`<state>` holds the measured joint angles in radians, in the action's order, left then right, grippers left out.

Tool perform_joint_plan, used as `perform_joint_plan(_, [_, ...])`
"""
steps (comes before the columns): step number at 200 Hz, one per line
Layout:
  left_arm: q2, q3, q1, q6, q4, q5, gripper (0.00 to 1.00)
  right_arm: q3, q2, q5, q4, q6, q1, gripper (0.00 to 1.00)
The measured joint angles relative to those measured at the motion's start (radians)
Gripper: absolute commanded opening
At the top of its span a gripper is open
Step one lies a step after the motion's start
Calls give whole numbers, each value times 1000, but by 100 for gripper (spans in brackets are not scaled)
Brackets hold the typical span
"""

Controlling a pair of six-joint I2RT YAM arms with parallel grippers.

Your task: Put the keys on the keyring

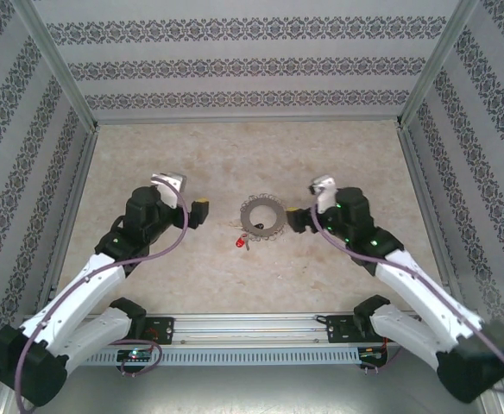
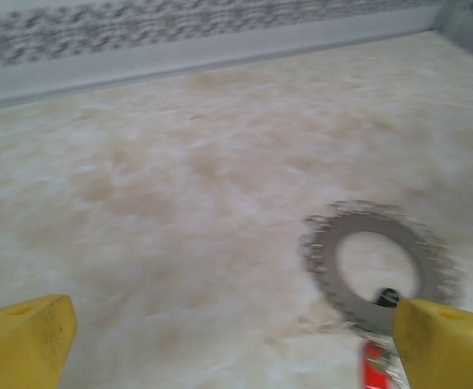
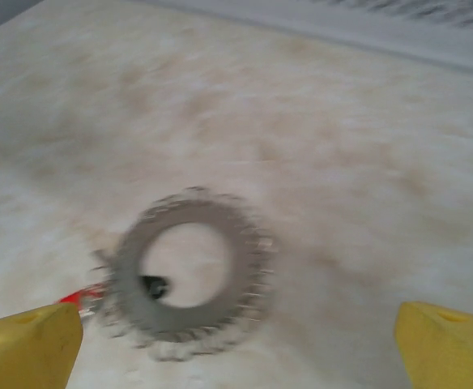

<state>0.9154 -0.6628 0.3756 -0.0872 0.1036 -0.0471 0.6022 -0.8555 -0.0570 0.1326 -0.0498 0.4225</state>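
Between my left pincer [image 1: 198, 214] and right pincer [image 1: 296, 220], both wide open and empty, the keyring [image 1: 261, 216] lay flat on the counter [image 1: 347, 155], the keys [image 1: 239, 244] against its near-left rim, slightly nearer my right pincer.

Even, soft, bright light is spread over the pale worktop [image 1: 338, 155]; shadows are faint. Both wrist views are blurred, the keyring [image 3: 246, 263] smeared, its edges softened.
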Motion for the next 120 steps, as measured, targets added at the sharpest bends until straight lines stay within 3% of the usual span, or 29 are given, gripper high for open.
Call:
perform_joint_plan(29, [82,20,-136,-10,-46,57,100,-199,172,85,-146,0,-177,98])
perform_joint_plan(48, [99,51,-199,-16,-94,98,100,-318,185,103,-270,-2,-276,98])
perform_joint_plan(75, [131,97,-258,-15,-169,156,100,-394,29,90,-435,-8,-377,98])
perform_joint_plan(120, [256,196,-341,-16,-386,171,100,-373,-322,80,-737,23,-388,98])
